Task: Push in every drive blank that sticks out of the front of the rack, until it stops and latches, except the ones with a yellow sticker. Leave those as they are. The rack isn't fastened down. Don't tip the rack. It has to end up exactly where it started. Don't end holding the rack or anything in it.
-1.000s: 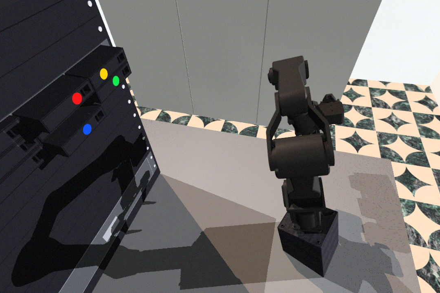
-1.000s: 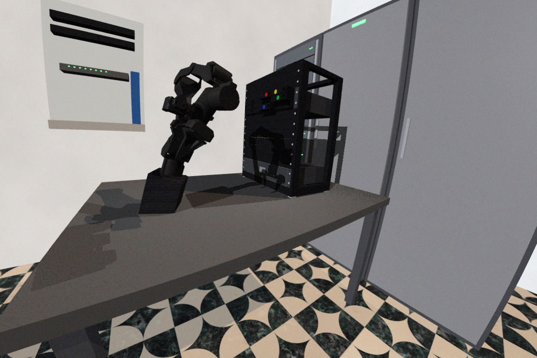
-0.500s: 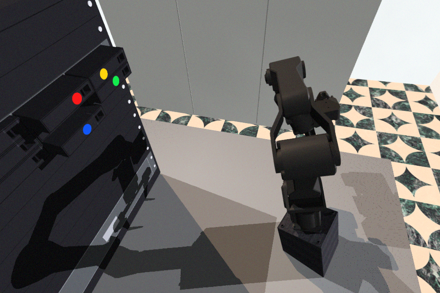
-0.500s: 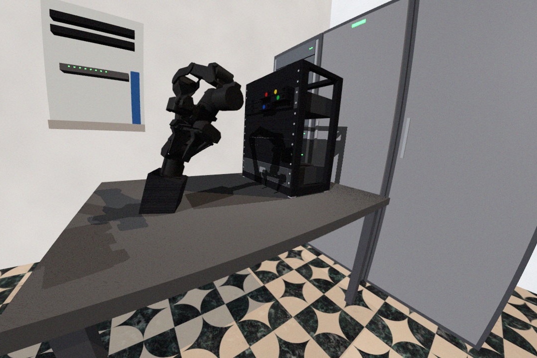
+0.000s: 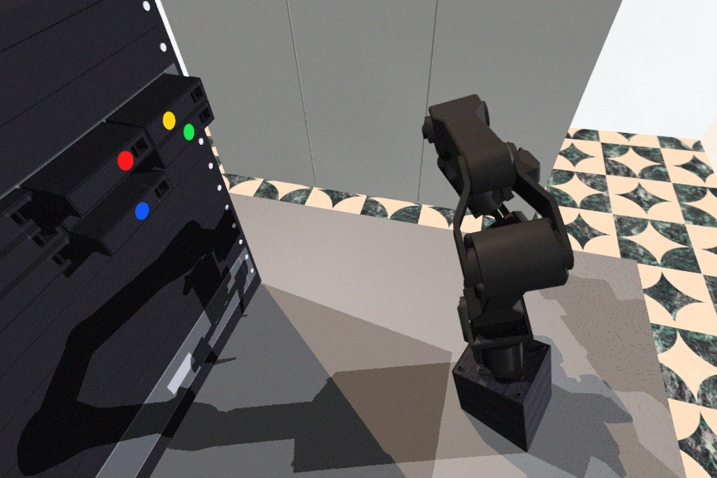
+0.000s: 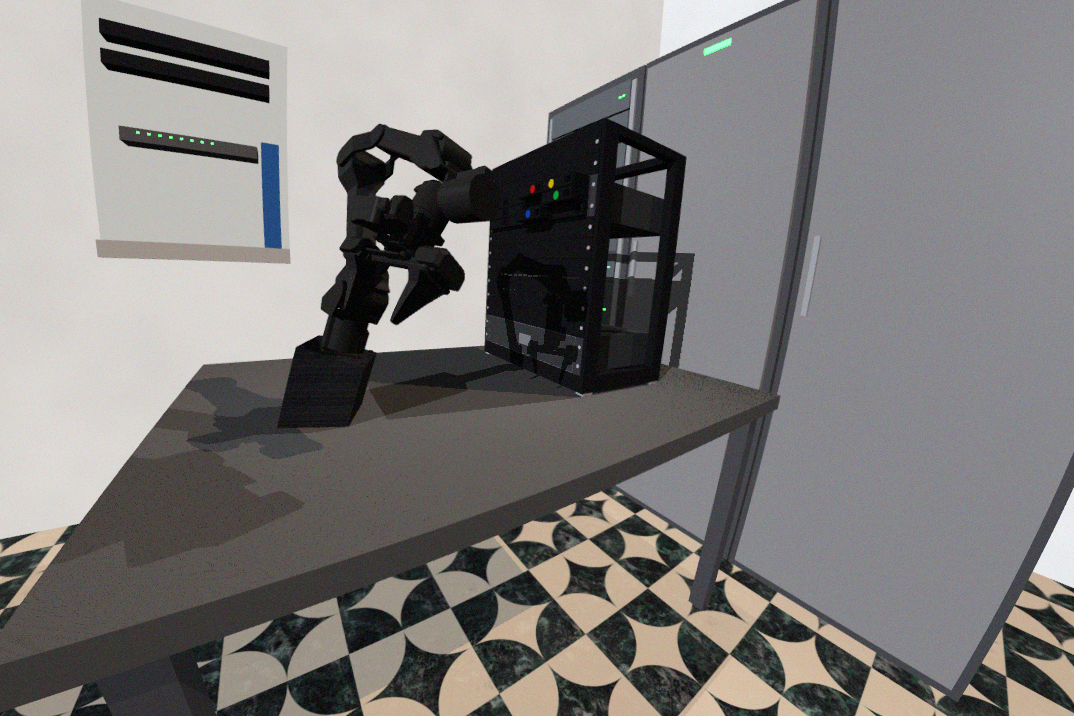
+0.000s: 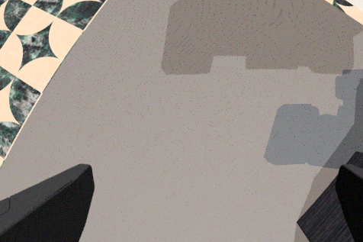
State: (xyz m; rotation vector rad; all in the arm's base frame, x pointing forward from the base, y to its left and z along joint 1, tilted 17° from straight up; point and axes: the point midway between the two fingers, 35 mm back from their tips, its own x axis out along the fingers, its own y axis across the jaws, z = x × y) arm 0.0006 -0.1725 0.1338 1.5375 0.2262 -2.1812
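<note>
The black rack (image 6: 585,253) stands on the table, seen close at the left of the top view (image 5: 89,253). Four drive blanks carry coloured dots: red (image 5: 125,160), yellow (image 5: 168,119), green (image 5: 188,131) and blue (image 5: 141,210). The red, yellow and blue blanks stick out of the front. The green one sits under the yellow one and sticks out about as far. My gripper (image 6: 399,295) is open and empty. It points down at the table beside the arm base, well away from the rack front. The wrist view shows table and a corner of the arm's base block between the two fingers.
The arm's dark base block (image 5: 503,388) stands on the grey table (image 6: 403,455), also in the wrist view (image 7: 329,233). Tall grey cabinets (image 6: 893,295) stand behind the rack. The table edge and tiled floor (image 7: 40,0) lie beyond the gripper.
</note>
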